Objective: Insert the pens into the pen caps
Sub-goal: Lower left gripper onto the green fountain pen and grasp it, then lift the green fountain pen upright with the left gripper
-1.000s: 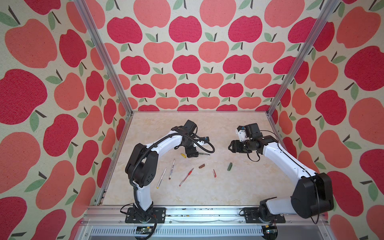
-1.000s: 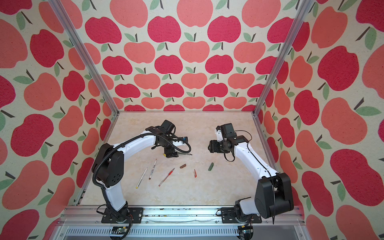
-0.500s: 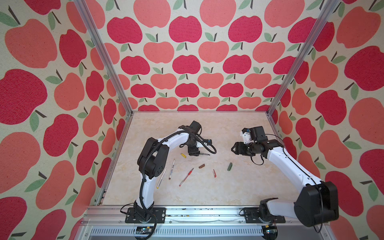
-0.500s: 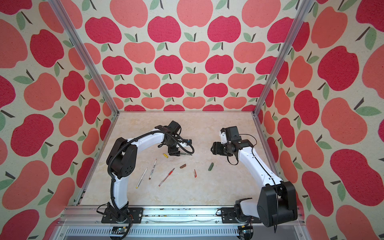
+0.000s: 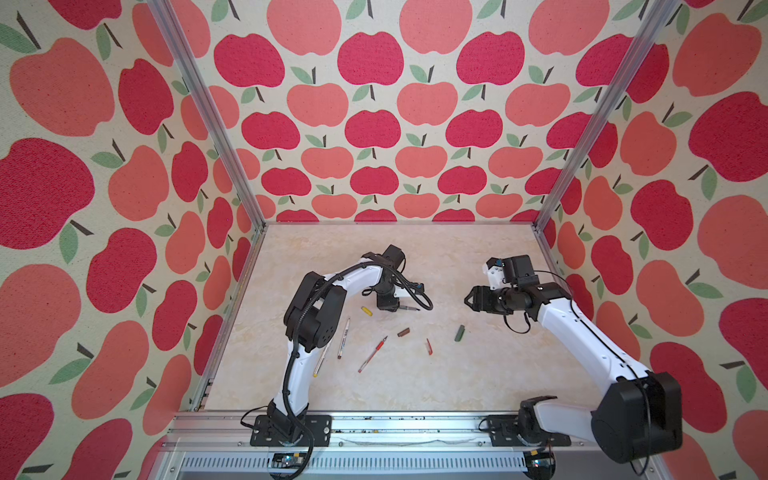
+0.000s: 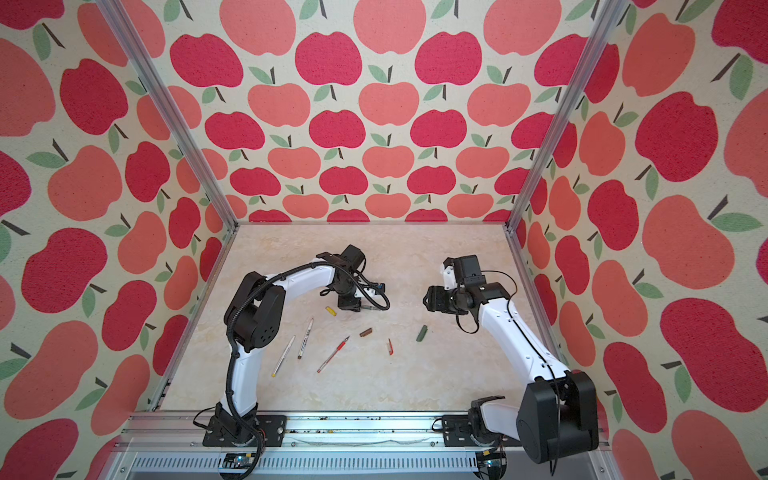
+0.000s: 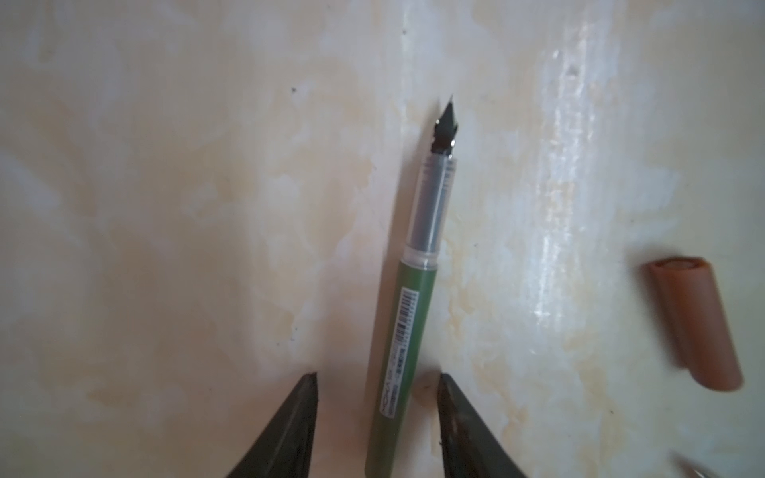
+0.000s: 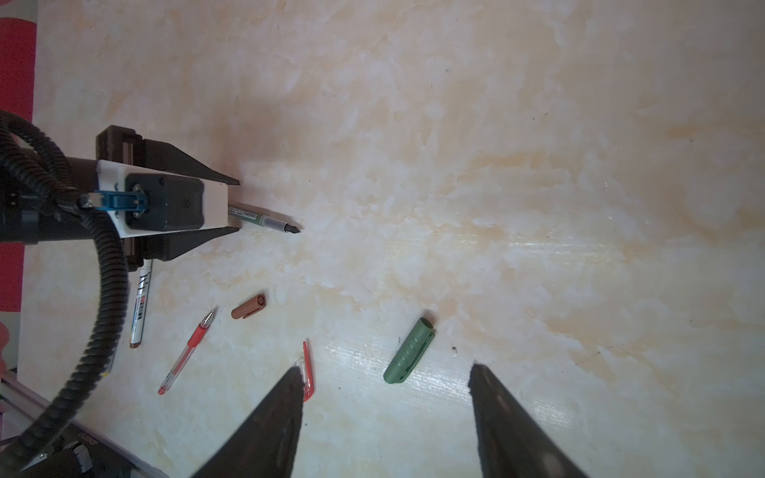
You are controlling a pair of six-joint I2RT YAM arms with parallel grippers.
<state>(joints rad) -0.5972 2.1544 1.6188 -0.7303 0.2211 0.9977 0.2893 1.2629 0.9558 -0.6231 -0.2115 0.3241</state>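
The dark green pen lies on the marble table, nib pointing away from my left gripper. That gripper is open and straddles the barrel, with a gap on each side. My right gripper hangs open and empty above the table, near the dark green cap and the red clip cap. The brown cap and the yellow cap lie near the left gripper. The red pen and a white pen lie closer to the front.
A second white pen with a yellow end lies beside the left arm's upright link. Apple-patterned walls with metal corner posts close in the table on three sides. A metal rail with both arm bases runs along the front edge.
My left gripper's jaws have narrowed around the dark green pen while its elbow swung right. The right arm drifted slightly and its jaws stayed as wide.
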